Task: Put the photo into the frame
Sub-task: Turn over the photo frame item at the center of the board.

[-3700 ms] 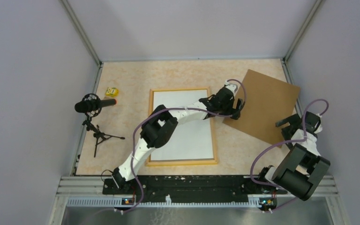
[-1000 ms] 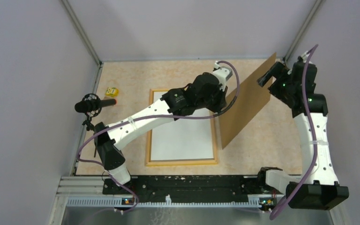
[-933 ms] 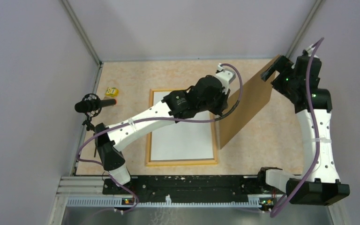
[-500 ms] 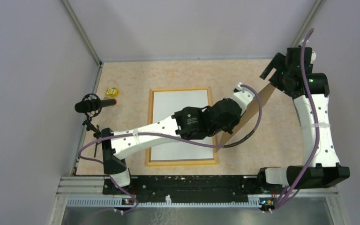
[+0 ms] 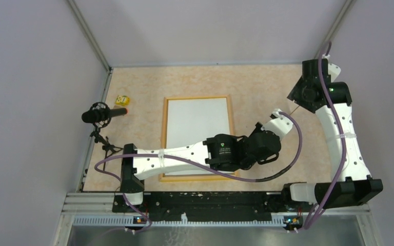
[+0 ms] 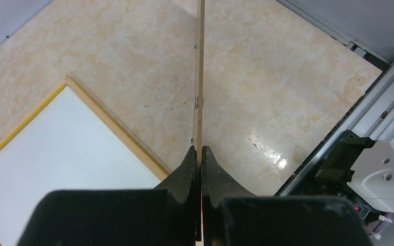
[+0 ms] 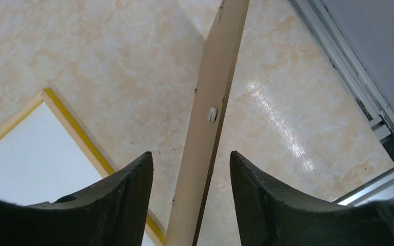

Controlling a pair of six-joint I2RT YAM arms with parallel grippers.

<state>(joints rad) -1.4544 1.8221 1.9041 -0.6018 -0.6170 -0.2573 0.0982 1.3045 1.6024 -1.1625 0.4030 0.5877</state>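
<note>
The frame (image 5: 163, 134) lies flat mid-table, its yellow-orange border also showing in the wrist views (image 6: 117, 124) (image 7: 77, 121). Inside it lies the photo (image 5: 197, 132), a plain white face up. A stiff brown backing board (image 6: 200, 77) stands on edge above the table, right of the frame. My left gripper (image 6: 200, 149) is shut on the board's edge. From above, the arm hides its fingers. My right gripper (image 7: 190, 154) (image 5: 300, 97) is open and straddles the board (image 7: 216, 97), with a gap on each side.
A microphone on a small tripod (image 5: 102, 116) stands at the left edge, with a small yellow object (image 5: 122, 100) behind it. Grey walls close in three sides. The metal rail (image 5: 210, 197) with both arm bases runs along the near edge.
The board lay flat on the right earlier. It was raised, and now stands on edge. My left arm has swung it toward the near right. My right gripper has followed its far edge.
</note>
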